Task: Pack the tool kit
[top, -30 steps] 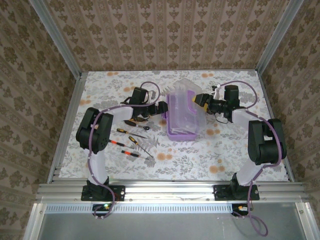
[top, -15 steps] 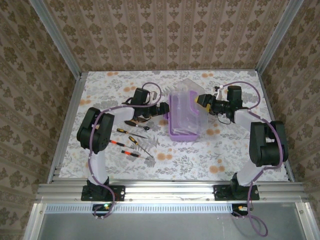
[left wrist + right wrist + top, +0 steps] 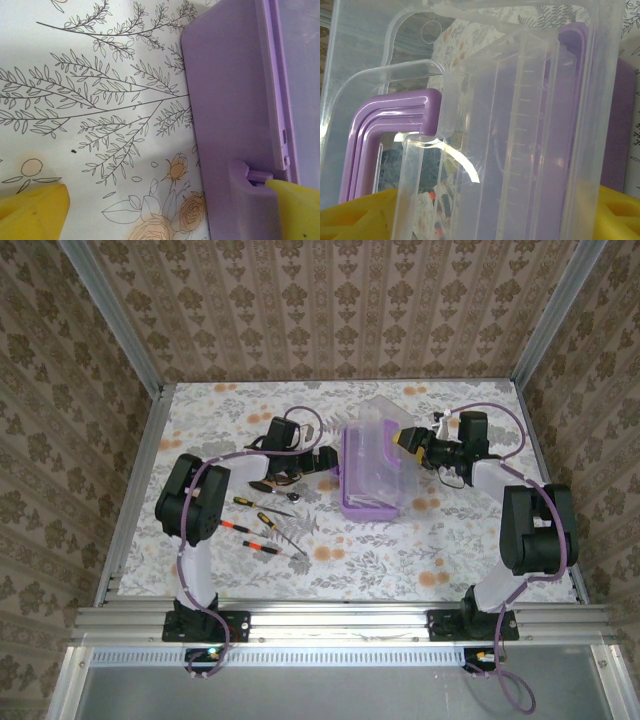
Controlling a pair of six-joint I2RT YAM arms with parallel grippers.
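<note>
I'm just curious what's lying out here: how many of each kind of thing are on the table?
Purple plastic box with clear lid: 1
Slim black-and-orange screwdrivers: 4
Small dark tools, kind unclear: 2
Total: 7

Bright, even light falls from above; shadows on the counter (image 3: 440, 550) are short and soft. White glare streaks the clear lid (image 3: 485, 125). Yellow fingers (image 3: 30, 212) blur in the wrist views.
</note>
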